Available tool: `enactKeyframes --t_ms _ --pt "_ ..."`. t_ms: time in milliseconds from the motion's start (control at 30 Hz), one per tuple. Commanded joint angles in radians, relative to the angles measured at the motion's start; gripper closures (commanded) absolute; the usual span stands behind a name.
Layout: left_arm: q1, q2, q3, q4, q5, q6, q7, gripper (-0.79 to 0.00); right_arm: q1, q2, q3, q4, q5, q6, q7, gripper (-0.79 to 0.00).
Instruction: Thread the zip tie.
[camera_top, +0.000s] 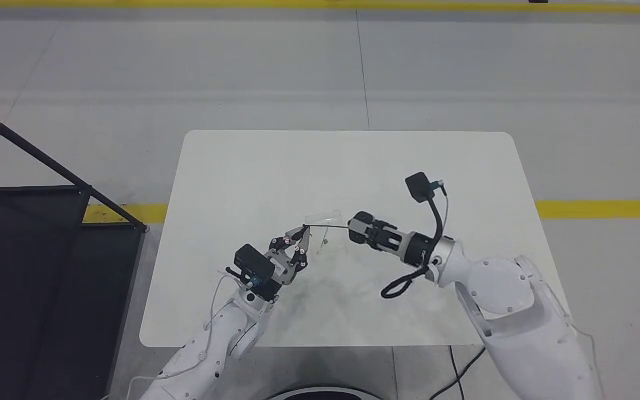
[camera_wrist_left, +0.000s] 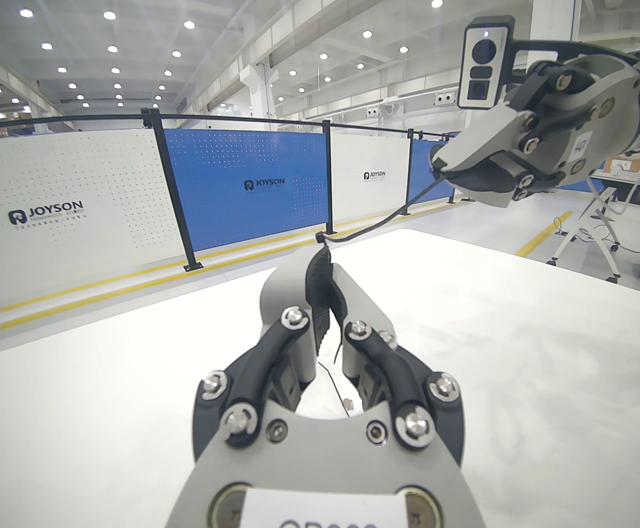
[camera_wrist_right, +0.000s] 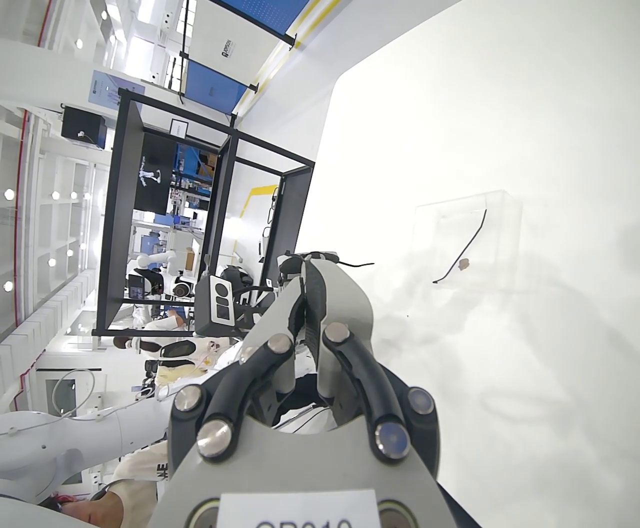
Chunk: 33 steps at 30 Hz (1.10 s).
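So far: both ends gripped, tie not yet threaded

Left gripper (camera_wrist_left: 322, 260): fingers together, clamped on one end of the zip tie (camera_wrist_left: 380, 225), with a small black nub showing just past the tips. Right gripper (camera_wrist_left: 442, 170): fingers closed on the other end. The tie hangs above the table (camera_top: 450, 180) as a shallow arc between the two; the top view agrees. No closed loop is visible, so I judge pickup and the two-handed hold done and threading not begun. Left to do: bring the ends together, line the tip up with the head slot, feed it through. Which end is the head: cannot tell. A second black strand (camera_wrist_right: 470, 242) lies in a clear box (camera_wrist_right: 500, 200) on the table, apart from both grippers.
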Motion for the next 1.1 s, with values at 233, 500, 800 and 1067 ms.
enactKeyframes --t_ms 233,500,800,1067 --pt "0.0 0.0 0.0 0.0 0.0 0.0 0.0 0.0 -0.015 -0.001 0.0 -0.015 0.008 -0.036 -0.014 0.0" --pt "0.0 0.0 0.0 0.0 0.0 0.0 0.0 0.0 -0.024 -0.002 -0.001 -0.019 0.025 -0.079 -0.02 0.0" --pt "0.0 0.0 0.0 0.0 0.0 0.0 0.0 0.0 -0.028 -0.007 -0.006 -0.008 0.068 -0.135 -0.038 0.0" --pt "0.0 0.0 0.0 0.0 0.0 0.0 0.0 0.0 -0.017 -0.01 -0.015 0.003 0.095 -0.161 -0.027 0.0"
